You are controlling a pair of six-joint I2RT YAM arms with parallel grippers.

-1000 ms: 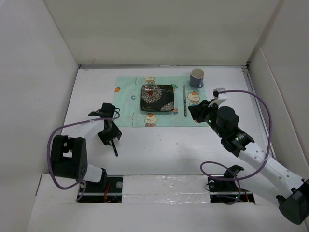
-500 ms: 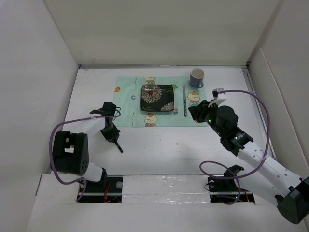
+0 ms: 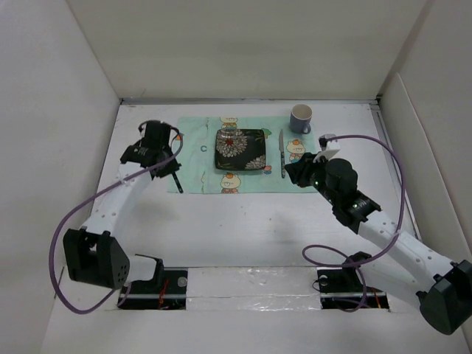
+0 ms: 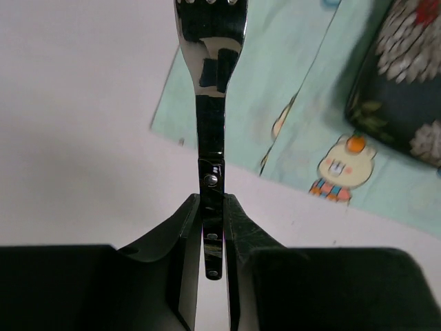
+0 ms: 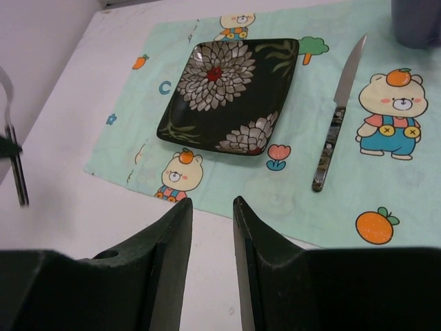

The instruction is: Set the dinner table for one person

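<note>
My left gripper point(image 3: 170, 167) point(image 4: 212, 200) is shut on the dark handle of a fork point(image 3: 178, 184) point(image 4: 210, 69) and holds it above the dinner table point(image 3: 243, 221), over the near left corner of the mint-green bear mat point(image 3: 199, 158). The fork's tines point up towards the wrist camera. A dark square flower plate point(image 3: 240, 150) point(image 5: 231, 96) lies in the middle of the mat, with a knife point(image 3: 282, 153) point(image 5: 337, 117) to its right. My right gripper point(image 3: 295, 171) point(image 5: 212, 203) is open and empty, above the mat's near edge right of the plate.
A grey-blue mug point(image 3: 300, 118) point(image 5: 417, 21) stands at the mat's far right corner. White walls enclose the table on the left, far and right sides. The fork also shows at the left edge of the right wrist view point(image 5: 14, 165).
My left arm has swung away from the near left part of the table, carrying the fork up to the mat's left edge. The right arm has barely moved.
</note>
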